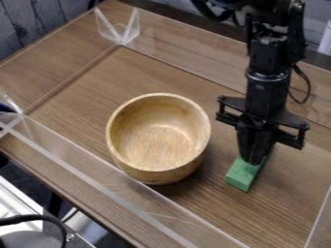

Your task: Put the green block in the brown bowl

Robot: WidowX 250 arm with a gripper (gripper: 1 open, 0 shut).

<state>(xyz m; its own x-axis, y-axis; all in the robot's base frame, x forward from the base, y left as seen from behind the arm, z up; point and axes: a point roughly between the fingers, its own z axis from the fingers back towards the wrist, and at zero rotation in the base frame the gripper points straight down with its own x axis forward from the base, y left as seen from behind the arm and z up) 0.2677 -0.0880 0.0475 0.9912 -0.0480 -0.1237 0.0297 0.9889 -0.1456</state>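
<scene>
The green block [242,176] lies on the wooden table just right of the brown bowl [155,169], with only its near end showing. My gripper [255,153] points almost straight down over the block's far end. Its dark fingers [250,143] are drawn together on that end, so it is shut on the block. The block's lower end still appears to rest on the table. The bowl stands upright with nothing inside, about a finger's width to the left of the block.
Clear plastic walls [77,184] fence the wooden table [104,73] along the front, left and back. A clear folded bracket [126,29] stands at the back corner. The arm's black body [274,48] rises above the gripper at the right.
</scene>
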